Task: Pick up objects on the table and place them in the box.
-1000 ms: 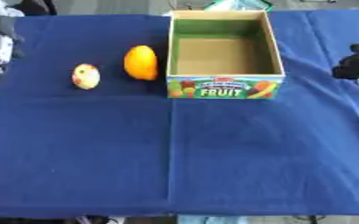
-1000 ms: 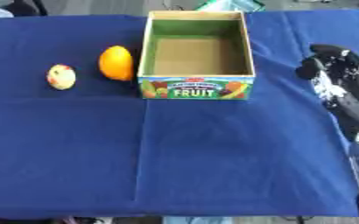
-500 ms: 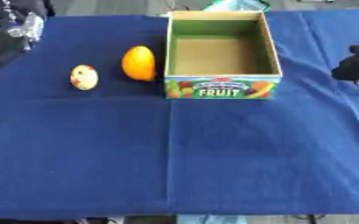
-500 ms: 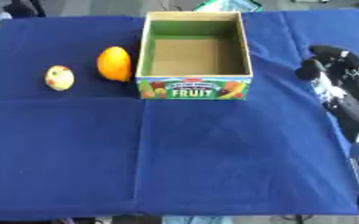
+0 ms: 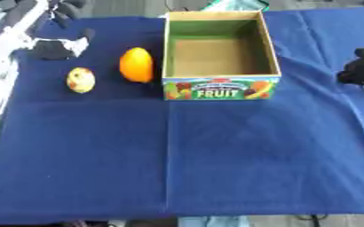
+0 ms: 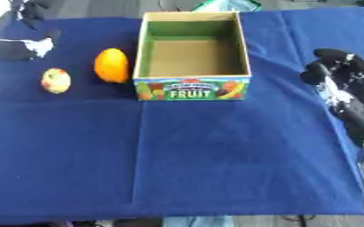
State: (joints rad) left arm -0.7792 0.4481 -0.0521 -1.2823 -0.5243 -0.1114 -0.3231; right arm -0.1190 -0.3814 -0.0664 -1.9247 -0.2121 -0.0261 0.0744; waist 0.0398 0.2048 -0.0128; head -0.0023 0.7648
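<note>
1. Left eye view: left hand (image 5: 54,48) has moved in from the upper-left edge and now hangs in the upper left of the frame, just above the yellow-red fruit (image 5: 80,80). It holds nothing; fingers probably relaxed, though blur makes that uncertain. The orange (image 5: 136,64) sits centre-left, just beside the box (image 5: 221,88); the box is empty.
2. Right eye view: right hand (image 6: 342,79) at the right edge, unchanged, fingers curled, holding nothing, well apart from the box.
3. Read: left arm is starting its reach, so the first pick is likely the yellow-red fruit. Nothing boxed yet.
</note>
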